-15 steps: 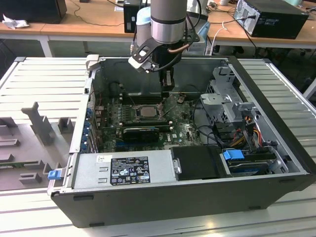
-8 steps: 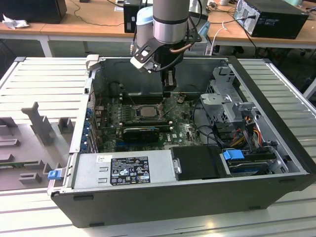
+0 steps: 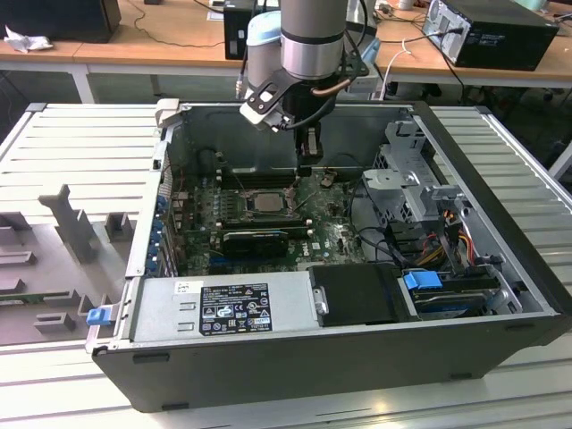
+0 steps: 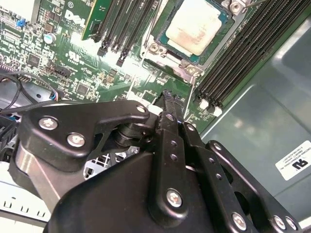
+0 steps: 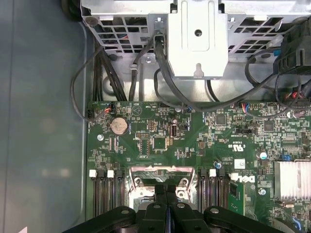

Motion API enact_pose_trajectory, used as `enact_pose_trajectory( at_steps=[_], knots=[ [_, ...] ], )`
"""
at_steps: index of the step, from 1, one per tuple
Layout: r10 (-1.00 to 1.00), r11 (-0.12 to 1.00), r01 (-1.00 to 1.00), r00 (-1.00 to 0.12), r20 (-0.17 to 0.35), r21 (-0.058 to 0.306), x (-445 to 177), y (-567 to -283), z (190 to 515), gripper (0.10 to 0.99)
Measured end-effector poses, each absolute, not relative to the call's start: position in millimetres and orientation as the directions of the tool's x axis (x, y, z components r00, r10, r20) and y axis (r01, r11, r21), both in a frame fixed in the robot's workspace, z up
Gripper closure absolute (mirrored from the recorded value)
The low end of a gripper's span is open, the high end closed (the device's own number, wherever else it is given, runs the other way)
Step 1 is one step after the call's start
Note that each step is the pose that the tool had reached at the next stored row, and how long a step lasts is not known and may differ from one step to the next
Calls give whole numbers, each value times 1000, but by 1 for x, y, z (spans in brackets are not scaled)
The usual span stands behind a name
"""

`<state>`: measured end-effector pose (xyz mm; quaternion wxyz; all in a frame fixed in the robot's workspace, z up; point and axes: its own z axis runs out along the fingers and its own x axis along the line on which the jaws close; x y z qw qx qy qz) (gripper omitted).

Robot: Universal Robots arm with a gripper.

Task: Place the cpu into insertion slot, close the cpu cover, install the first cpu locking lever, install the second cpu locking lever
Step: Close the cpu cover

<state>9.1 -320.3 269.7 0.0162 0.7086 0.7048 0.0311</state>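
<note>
The cpu (image 4: 197, 24) is a pale square chip lying flat in the insertion slot (image 3: 239, 204) on the green motherboard inside the open computer case. The grey metal cpu cover (image 4: 170, 60) lies down around it, with the chip showing through its window. My gripper (image 3: 306, 165) hangs from the arm just beside the socket, toward the drive cage. Both wrist views show its black fingers (image 5: 167, 194) pressed together with nothing between them. Their tip (image 4: 168, 94) is close over the socket's edge, beside a thin metal lever wire (image 4: 194, 97).
A long black graphics card (image 3: 255, 239) lies in front of the socket. Black memory slots (image 4: 238, 53) flank it. A grey drive cage (image 5: 198, 39) with cables stands to the exterior view's right. The power supply (image 3: 223, 308) fills the case's near side, and a coin battery (image 5: 119, 126) sits on the board.
</note>
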Motion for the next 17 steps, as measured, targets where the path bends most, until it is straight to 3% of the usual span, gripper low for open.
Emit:
enact_pose_trajectory(
  at_steps=[17],
  knots=[
    [1000,-6,998,5,21,67,22,-320,269,980]
  ],
)
